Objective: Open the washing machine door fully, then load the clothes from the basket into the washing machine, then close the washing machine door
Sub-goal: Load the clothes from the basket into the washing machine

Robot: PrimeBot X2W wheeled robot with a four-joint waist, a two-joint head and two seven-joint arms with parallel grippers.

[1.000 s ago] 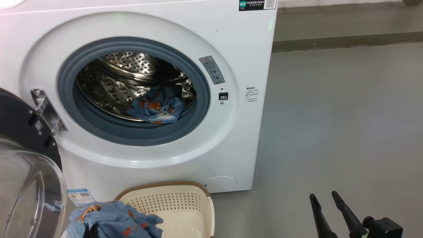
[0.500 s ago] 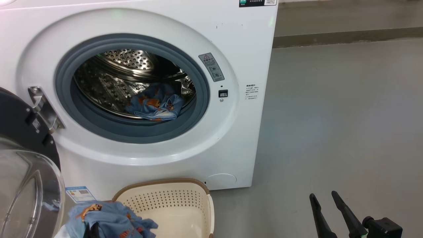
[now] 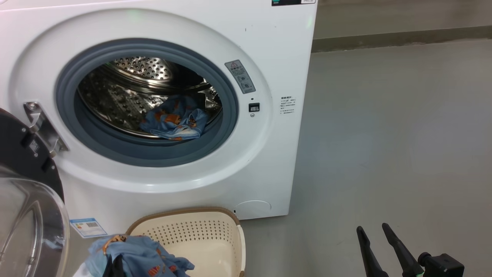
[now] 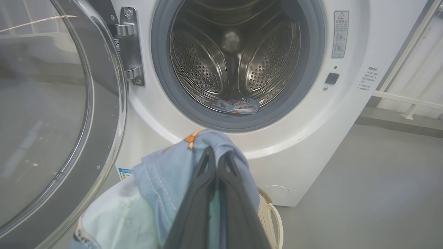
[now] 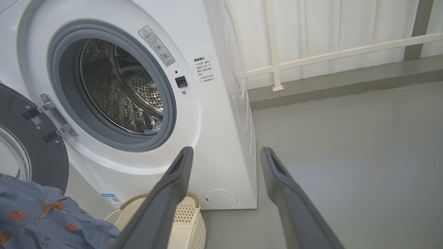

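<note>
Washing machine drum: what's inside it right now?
One crumpled blue printed garment lies near the front of the drum; the rest shown is bare steel. Whatever is beneath that garment is covered.

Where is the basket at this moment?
In the head view, the basket sits at the bottom centre, in front of the washing machine, right of its open door.

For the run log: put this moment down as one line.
washing machine door open | garment in drum | left claw shut on clothes over basket | right claw open, empty
</note>
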